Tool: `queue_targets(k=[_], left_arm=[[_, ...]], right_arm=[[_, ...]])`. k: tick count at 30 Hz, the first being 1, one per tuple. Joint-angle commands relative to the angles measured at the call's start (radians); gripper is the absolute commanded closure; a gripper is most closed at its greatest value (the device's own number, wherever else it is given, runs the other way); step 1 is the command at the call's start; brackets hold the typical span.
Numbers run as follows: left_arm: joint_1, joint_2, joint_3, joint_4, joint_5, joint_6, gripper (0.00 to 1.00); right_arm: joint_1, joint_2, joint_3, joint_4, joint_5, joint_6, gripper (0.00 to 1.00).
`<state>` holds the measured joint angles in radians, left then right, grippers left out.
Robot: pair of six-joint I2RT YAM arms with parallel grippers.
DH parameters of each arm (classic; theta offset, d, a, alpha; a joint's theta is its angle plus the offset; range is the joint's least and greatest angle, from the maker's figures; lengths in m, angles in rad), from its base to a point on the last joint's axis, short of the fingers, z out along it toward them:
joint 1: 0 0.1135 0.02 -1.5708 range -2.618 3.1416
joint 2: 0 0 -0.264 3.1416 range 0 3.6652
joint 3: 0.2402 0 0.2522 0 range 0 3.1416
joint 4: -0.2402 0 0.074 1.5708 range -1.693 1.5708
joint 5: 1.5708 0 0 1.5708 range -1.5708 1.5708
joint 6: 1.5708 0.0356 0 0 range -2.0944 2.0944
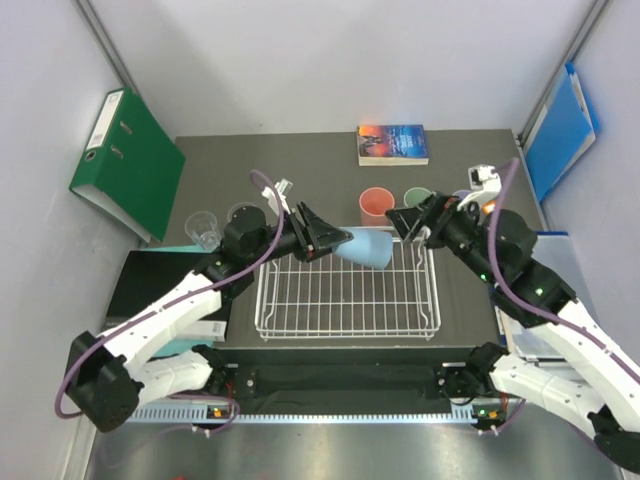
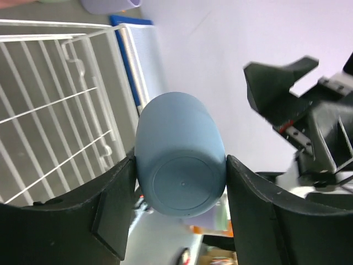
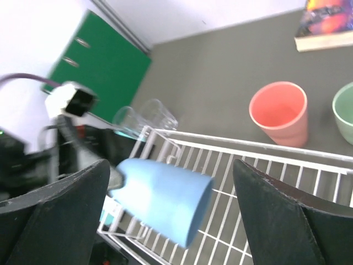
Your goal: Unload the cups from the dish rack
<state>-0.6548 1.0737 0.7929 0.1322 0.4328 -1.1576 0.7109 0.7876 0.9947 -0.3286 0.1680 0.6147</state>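
The worktop (image 1: 300,160) is a dark grey, matte slab closed in by plain pale walls (image 1: 330,60) on three sides, with a metal post running up each far corner. The left fingers (image 2: 110,204) are clamped on the light blue cup (image 2: 179,160), one black pad on each side of it near its base. The cup lies tipped on its side, its flat bottom facing the left wrist and its mouth pointing away, towards the right fingers (image 3: 60,204). Below these left fingers and their cup is the far part of the white wire dish rack (image 1: 346,334), which sits on the worktop with no cup standing in it. The right fingers are spread wide apart with nothing between them, held just past the rack's far right corner and facing the cup's mouth. Just beyond the gap between the two sets of fingers the salmon cup (image 1: 376,205) and the green cup (image 1: 417,198) stand upright side by side on the bare worktop. A lavender cup (image 2: 110,4) shows only as an edge past the rack in the left wrist view. Behind the left fingers, beside the left arm, two clear glasses (image 1: 203,230) stand on the worktop outside the rack. Farther out on that side a green binder (image 1: 128,165) leans against the left wall. Past the right fingers a blue folder (image 1: 562,130) leans on the right wall. A paperback book (image 1: 392,144) lies flat by the far edge of the worktop.
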Motion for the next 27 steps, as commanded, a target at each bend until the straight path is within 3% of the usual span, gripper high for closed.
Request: queue_targets(k=[1, 14, 17, 23, 26, 27], left_arm=[[0.009, 0.022, 0.015, 0.365, 0.093, -0.154, 1.0], [0.007, 0.089, 0.051, 0.402, 0.109, -0.165, 1.0], [0.004, 0.095, 0.048, 0.405, 0.11, -0.168, 1.0], [-0.002, 0.117, 0.042, 0.408, 0.119, -0.169, 1.0], [-0.005, 0.149, 0.048, 0.405, 0.145, -0.169, 1.0], [-0.005, 0.16, 0.058, 0.362, 0.155, -0.16, 0.88]], right_arm=[[0.01, -0.057, 0.012, 0.037, -0.054, 0.02, 0.09], [0.044, -0.114, -0.159, 0.115, -0.18, 0.14, 0.17], [0.05, -0.082, -0.146, 0.148, -0.216, 0.129, 0.25], [0.073, -0.008, -0.114, 0.203, -0.265, 0.115, 0.53], [0.082, 0.015, -0.119, 0.214, -0.269, 0.126, 0.89], [0.082, 0.016, -0.111, 0.186, -0.245, 0.132, 1.0]])
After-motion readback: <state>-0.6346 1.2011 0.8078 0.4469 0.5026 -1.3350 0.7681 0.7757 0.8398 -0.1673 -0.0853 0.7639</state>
